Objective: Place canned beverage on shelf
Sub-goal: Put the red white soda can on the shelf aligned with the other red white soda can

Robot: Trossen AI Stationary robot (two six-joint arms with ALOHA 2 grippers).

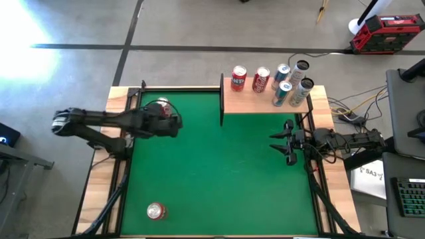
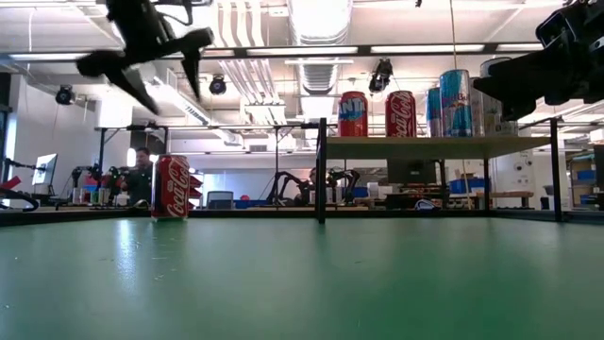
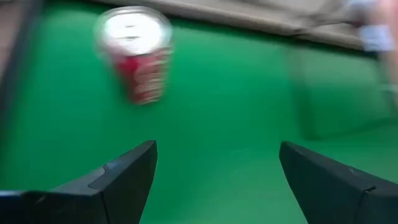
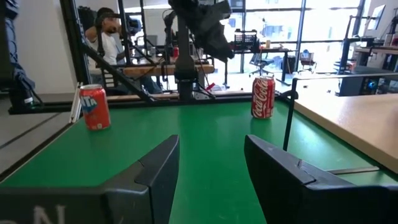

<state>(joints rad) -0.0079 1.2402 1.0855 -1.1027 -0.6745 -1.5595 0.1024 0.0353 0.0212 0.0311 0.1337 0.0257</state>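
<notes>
A red cola can (image 1: 161, 106) stands upright on the green felt at the far left; it also shows in the low view (image 2: 171, 187) and the left wrist view (image 3: 137, 59). My left gripper (image 1: 170, 121) (image 2: 151, 66) (image 3: 217, 180) hangs open above the can, tipped down toward it, with nothing between its fingers. A second red can (image 1: 155, 211) (image 4: 94, 107) stands near the front edge. The shelf (image 1: 265, 101) (image 2: 425, 146), a light-wood board on black posts at the far right, carries several cans. My right gripper (image 1: 287, 145) (image 4: 211, 174) waits at the right edge, open and holding nothing.
Black frame posts (image 1: 221, 99) stand at the shelf's left end, and rails run along the table's sides. A wide stretch of green felt (image 1: 226, 179) lies between the two arms. People and other equipment show in the room beyond the table.
</notes>
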